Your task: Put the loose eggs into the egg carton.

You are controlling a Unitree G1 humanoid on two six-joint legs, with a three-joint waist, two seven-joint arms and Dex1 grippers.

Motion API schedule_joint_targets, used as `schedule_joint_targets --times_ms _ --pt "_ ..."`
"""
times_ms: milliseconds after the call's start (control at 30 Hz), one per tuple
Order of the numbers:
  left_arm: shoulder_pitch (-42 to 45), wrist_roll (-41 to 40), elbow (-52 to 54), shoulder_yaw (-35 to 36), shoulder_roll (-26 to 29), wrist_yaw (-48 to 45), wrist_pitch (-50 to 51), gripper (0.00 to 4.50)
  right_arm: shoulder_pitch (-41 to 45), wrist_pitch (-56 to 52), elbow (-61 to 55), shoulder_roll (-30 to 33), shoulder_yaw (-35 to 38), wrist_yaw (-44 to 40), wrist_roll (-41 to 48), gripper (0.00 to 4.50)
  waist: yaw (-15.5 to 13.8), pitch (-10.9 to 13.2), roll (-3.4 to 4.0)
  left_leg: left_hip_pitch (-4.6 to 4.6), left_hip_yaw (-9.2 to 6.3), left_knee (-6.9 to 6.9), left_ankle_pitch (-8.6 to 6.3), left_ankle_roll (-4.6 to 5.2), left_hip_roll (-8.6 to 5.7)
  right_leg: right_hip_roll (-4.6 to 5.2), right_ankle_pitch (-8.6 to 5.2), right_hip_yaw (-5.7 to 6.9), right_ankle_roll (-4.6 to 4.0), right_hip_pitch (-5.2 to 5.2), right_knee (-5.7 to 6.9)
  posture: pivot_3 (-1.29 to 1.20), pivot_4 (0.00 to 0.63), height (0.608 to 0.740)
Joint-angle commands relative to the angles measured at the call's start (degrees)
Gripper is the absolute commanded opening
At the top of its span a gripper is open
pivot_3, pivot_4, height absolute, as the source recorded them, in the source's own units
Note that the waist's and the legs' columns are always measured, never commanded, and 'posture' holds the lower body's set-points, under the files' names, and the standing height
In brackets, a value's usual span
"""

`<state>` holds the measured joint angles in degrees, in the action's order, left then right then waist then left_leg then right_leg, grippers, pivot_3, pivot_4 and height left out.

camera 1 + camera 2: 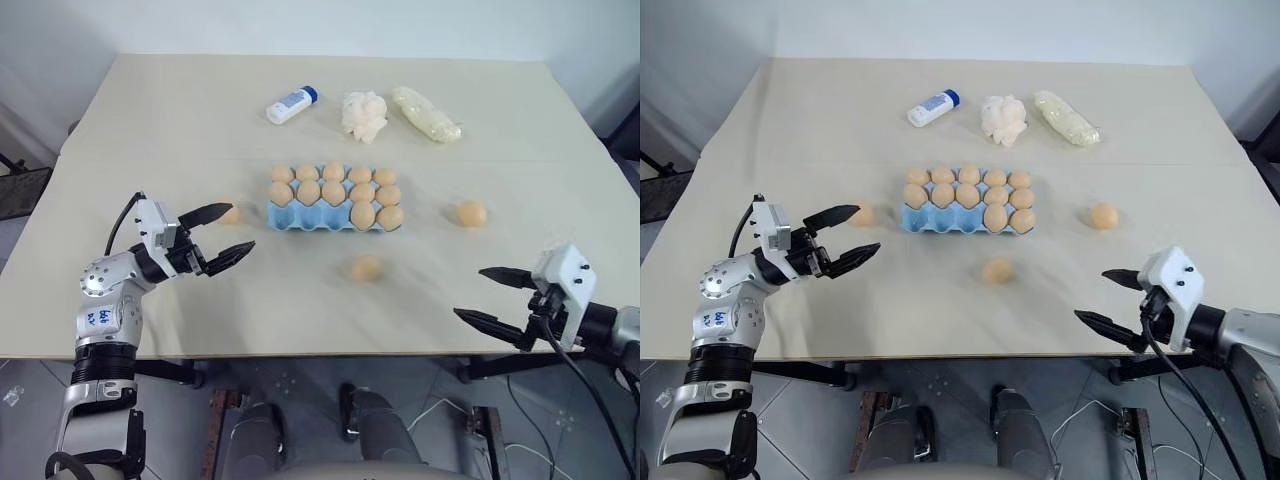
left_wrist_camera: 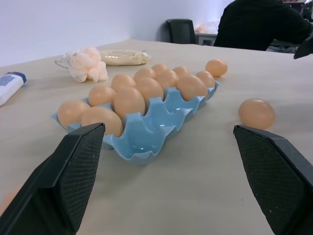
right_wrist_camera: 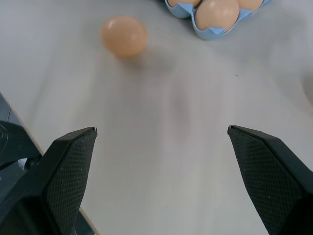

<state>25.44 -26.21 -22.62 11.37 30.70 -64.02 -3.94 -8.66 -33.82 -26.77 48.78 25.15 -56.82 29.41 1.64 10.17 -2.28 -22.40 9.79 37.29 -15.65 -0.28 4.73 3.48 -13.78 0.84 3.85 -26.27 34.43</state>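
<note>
The light blue egg carton (image 1: 298,218) lies mid-table, its back and middle rows full and two eggs at the right of the front row. Three loose eggs lie on the table. One egg (image 1: 367,268) is in front of the carton, and another egg (image 1: 472,213) is to its right. The third egg (image 1: 231,214) is to the carton's left, just behind the upper fingertip of my left gripper (image 1: 239,228). That gripper is open and empty, pointing at the carton. My right gripper (image 1: 470,292) hangs open and empty over the table's front right edge. In the right wrist view the front egg (image 3: 123,35) lies ahead.
Along the back stand a white bottle with a blue cap (image 1: 291,104), a wad of tissue (image 1: 364,115) and a clear bag (image 1: 427,114). The table's front edge runs just under my right gripper. A person in dark clothing (image 2: 259,24) sits beyond the table's right side.
</note>
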Motion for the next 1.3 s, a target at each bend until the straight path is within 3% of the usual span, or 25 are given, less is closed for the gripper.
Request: schedule_joint_targets --times_ms 33,233,433,700,1033,1133,1300 --pt "1.1 0.2 0.4 0.9 1.2 -0.4 -1.2 4.5 -0.7 1.1 -2.2 1.1 2.4 -0.7 1.5 4.49 0.0 0.0 -0.01 0.0 0.0 -0.01 0.0 0.0 0.0 0.0 0.0 0.0 0.0 0.0 0.0 0.0 0.15 0.74" --pt "1.6 0.1 0.2 0.9 1.4 -0.2 -1.4 4.5 4.3 -0.1 -5.2 -1.3 -2.6 3.5 3.7 4.49 0.2 0.0 -0.01 0.0 0.0 -0.01 0.0 0.0 0.01 -0.01 0.0 -0.01 0.0 -0.01 0.0 0.0 0.15 0.74" --pt "1.5 0.2 0.6 0.7 1.3 0.2 -1.2 4.5 14.9 -2.9 -3.5 -4.3 -15.4 8.5 1.4 4.49 0.1 0.0 -0.02 0.04 0.0 -0.02 0.02 -0.01 0.0 -0.02 -0.07 -0.09 -0.13 -0.02 0.02 0.0 0.15 0.74" --pt "-1.6 -0.5 4.6 1.5 1.5 1.3 -0.2 4.5 29.9 -4.6 8.0 -10.9 -33.1 12.6 -7.6 4.49 0.1 0.0 -0.01 -0.05 0.06 -0.04 0.0 -0.03 0.01 0.01 -0.02 -0.07 -0.05 -0.16 0.12 0.0 0.15 0.74" --pt "-6.0 -1.4 9.8 3.1 2.3 3.2 1.5 4.5 35.0 -5.5 13.9 -14.0 -39.8 12.0 -12.4 4.49 0.1 0.0 -0.01 -0.1 0.06 -0.02 -0.02 -0.07 0.05 0.02 -0.02 -0.01 -0.04 -0.23 0.21 0.0 0.15 0.74" --pt "-6.7 -1.5 10.6 3.3 2.3 3.6 1.7 4.5 35.0 -5.4 13.7 -14.8 -38.9 12.7 -12.4 3.92 0.1 0.0 -0.01 -0.1 0.05 -0.01 -0.02 -0.07 0.05 0.02 -0.02 -0.01 -0.04 -0.22 0.21 0.0 0.15 0.74" --pt "-6.7 -1.3 10.7 3.2 2.0 4.0 1.8 4.5 35.6 -6.1 11.3 -14.6 -36.8 12.3 -11.4 2.36 0.1 0.0 -0.01 -0.08 0.06 -0.04 -0.02 -0.08 0.06 0.01 -0.02 -0.01 -0.04 -0.24 0.24 0.0 0.15 0.74"
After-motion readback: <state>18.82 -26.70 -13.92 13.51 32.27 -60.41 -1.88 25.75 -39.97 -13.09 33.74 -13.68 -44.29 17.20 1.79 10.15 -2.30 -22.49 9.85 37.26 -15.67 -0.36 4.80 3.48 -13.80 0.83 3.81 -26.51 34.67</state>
